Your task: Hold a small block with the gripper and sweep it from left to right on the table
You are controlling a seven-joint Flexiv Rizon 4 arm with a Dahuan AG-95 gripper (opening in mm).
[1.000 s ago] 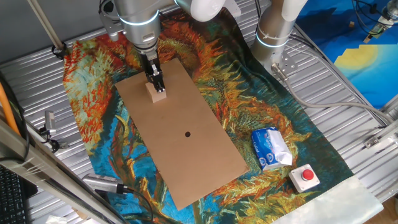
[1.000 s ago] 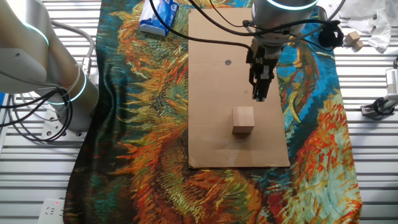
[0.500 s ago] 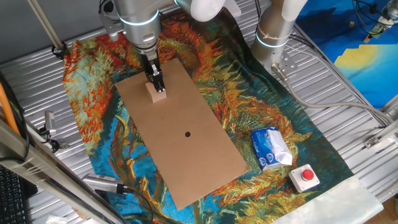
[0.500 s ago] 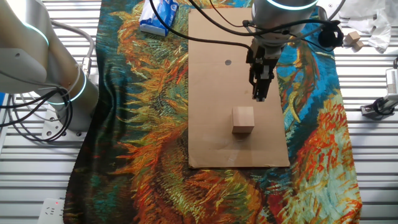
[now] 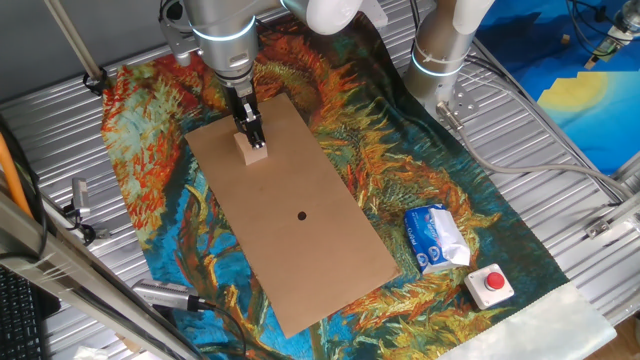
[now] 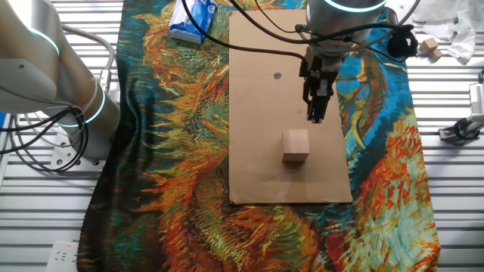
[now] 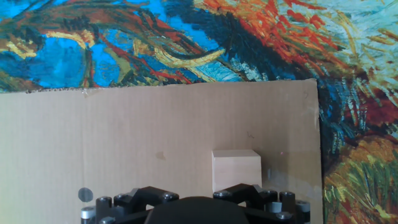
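The small block (image 5: 254,150) (image 6: 296,146) (image 7: 236,169), a pale wooden cube, sits alone on the brown board (image 5: 300,250) (image 6: 261,113) (image 7: 124,143) toward one short end. The black gripper (image 5: 248,133) (image 6: 314,115) hangs well above the board beside the block, apart from it, with nothing between its fingers. Both fixed views show the fingers as one narrow dark shape, so their spread is unclear there. In the hand view the gripper's two black fingers show spread wide at the bottom edge, with the block just ahead and right of centre. Board and painted cloth (image 5: 150,160) lie on the ribbed metal table (image 5: 560,150).
A blue-white packet (image 5: 436,238) (image 6: 192,18) and a red button on a pale box (image 5: 491,284) lie on the cloth to one side of the board, near its far end. A second silver arm's base (image 5: 442,50) (image 6: 72,98) stands at the cloth's edge. The board has a small dark hole (image 5: 302,215) (image 6: 277,75).
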